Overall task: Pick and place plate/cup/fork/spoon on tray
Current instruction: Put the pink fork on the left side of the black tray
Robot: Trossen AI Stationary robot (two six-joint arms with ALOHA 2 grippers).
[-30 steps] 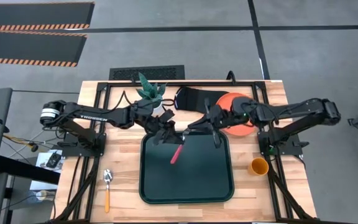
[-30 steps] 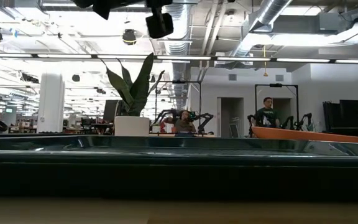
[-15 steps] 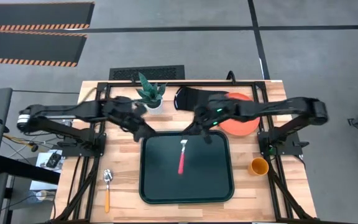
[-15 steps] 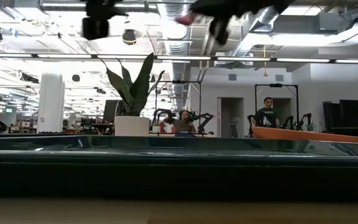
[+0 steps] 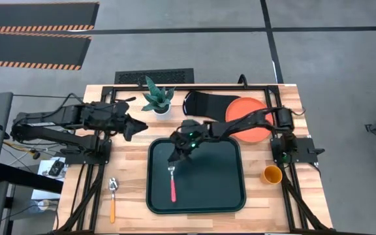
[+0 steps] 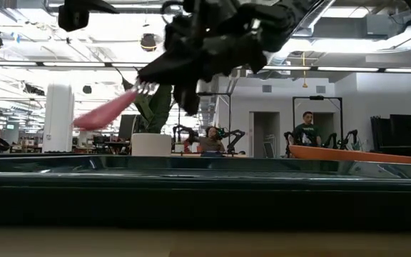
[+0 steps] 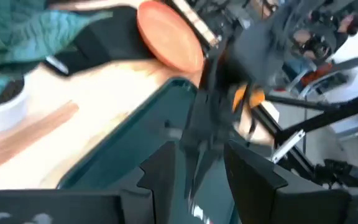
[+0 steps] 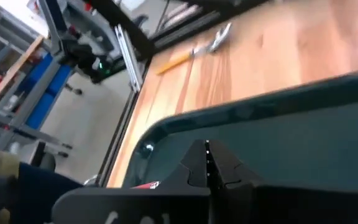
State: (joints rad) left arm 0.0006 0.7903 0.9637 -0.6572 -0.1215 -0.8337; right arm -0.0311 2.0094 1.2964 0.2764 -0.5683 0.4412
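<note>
While the right tool (image 5: 178, 152) hangs over the tray's (image 5: 227, 196) far-left part, its fingers are pressed fully together, and the fork (image 5: 172, 185) seems to be either pinched at the tines or only just touching them; can't tell which. In the low view the fork's red handle sticks out tilted under that tool, above the tray rim, so it looks not yet laid flat. The left tool (image 5: 138, 126) sits off the tray's far-left corner, near the potted plant (image 5: 156, 98), fingers partly apart w/ nothing between them.

Progress, as a judgement: early. Fork is over or on the tray, 1 of 4 items nearly done. Left to do: plate (image 5: 249, 119) rests on the surface by the far-right corner, next to the black mitt (image 5: 206, 104), outside the tray; cup (image 5: 271, 174) stands on the surface right of the tray; spoon (image 5: 112, 196) lies on the surface left of the tray, near edge.

Writing: none legible on arms or items now
</note>
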